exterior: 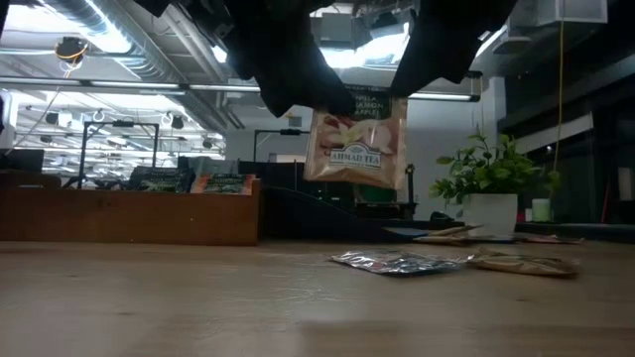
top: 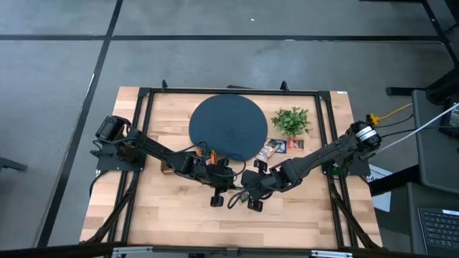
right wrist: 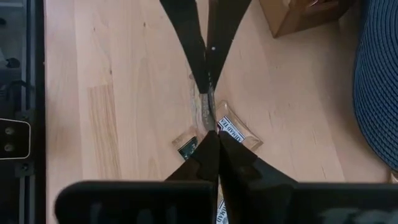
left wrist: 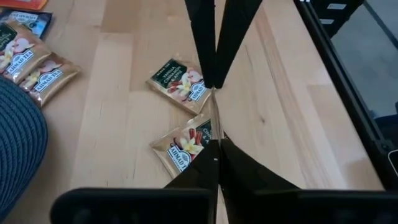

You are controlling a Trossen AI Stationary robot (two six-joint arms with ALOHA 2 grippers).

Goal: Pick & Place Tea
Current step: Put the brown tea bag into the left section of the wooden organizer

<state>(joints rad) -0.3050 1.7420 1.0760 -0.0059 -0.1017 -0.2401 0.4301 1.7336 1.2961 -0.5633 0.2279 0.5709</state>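
1. The left claw [left wrist: 214,148] is seen pressed together on the edge of a tan tea sachet [exterior: 357,139].
2. The right claw [right wrist: 211,138] is clamped on the same tan tea sachet from the opposite side, so the sachet is pinched between the 2 claws.
3. In the high view, both claws are met tip to tip over the middle front of the desk [top: 172,215], just in front of the round dark disc [top: 228,127].
4. The tan tea sachet is held clear of the desk, hanging upright with its printed face toward the low camera; in both wrist views only its thin edge is seen.
5. 2 loose sachets [left wrist: 179,84] are lying flat on the desk below the claws, near each other; whether they touch cannot be told.
6. A shiny tan sachet [exterior: 397,263] is lying flat on the desk in the low view, with a tan one [exterior: 526,263] just beside it on the plant's side.
7. A few more sachets [top: 272,148] are lying by the disc's rim, between the disc and the small potted plant [top: 291,120].
8. 2 apple-print sachets [left wrist: 37,70] are seen next to the disc's edge in the left wrist view.
9. A wooden box [exterior: 129,216] is standing on the left side of the desk near the left arm; sachets are seen standing in it in the low view.
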